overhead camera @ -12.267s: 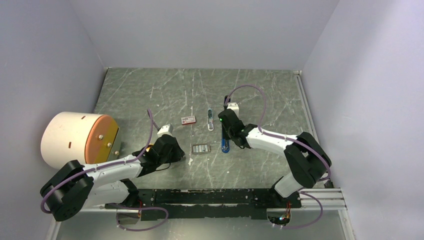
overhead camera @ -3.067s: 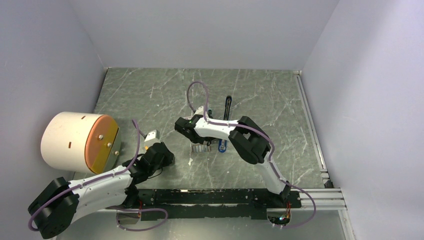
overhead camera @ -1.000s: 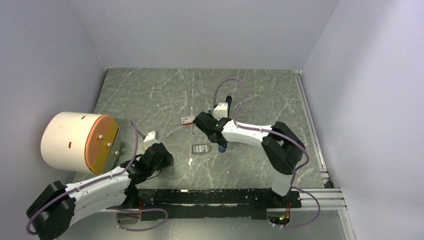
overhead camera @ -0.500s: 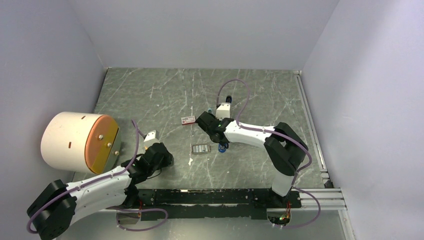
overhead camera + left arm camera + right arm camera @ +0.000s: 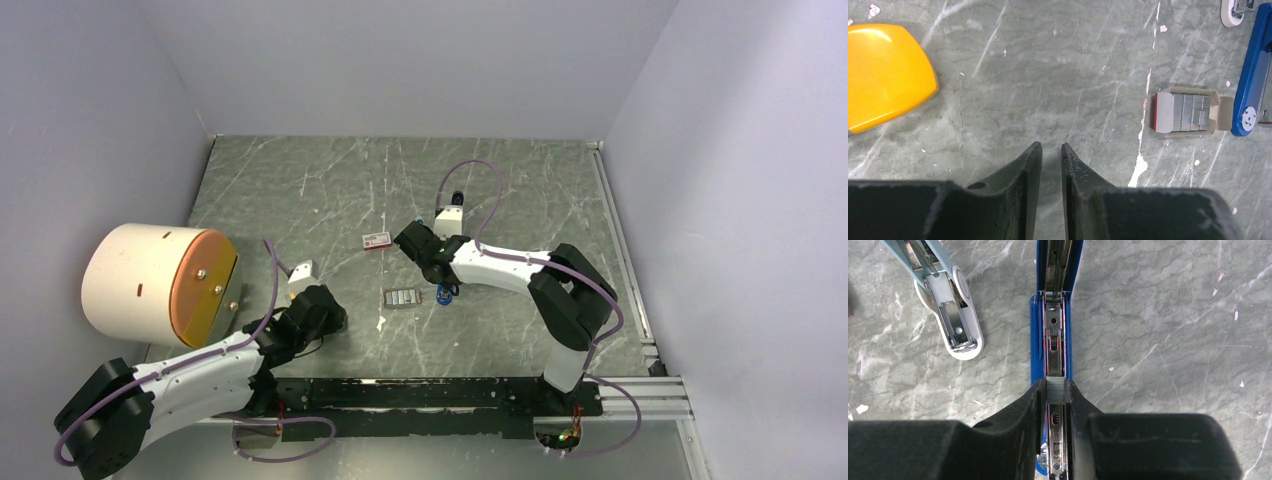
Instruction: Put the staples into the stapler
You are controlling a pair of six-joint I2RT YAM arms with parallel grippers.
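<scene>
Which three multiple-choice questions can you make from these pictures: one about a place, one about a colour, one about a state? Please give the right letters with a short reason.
1. In the left wrist view, where does the tray of staples lie relative to the blue stapler?
A. left of it
B. right of it
C. on top of it

2. What colour is the rounded block in the left wrist view?
A. green
B. orange-yellow
C. red

3. What is the state of the right tool?
A. open and empty
B. holding the red-and-white box
C. shut on a strip of staples over the blue stapler's open channel

Answers:
1. A, the tray sits on the table just left of the blue body.
2. B, its glossy surface is orange-yellow.
3. C, the right wrist view shows the grey strip pinched between both fingers above the channel.
</scene>
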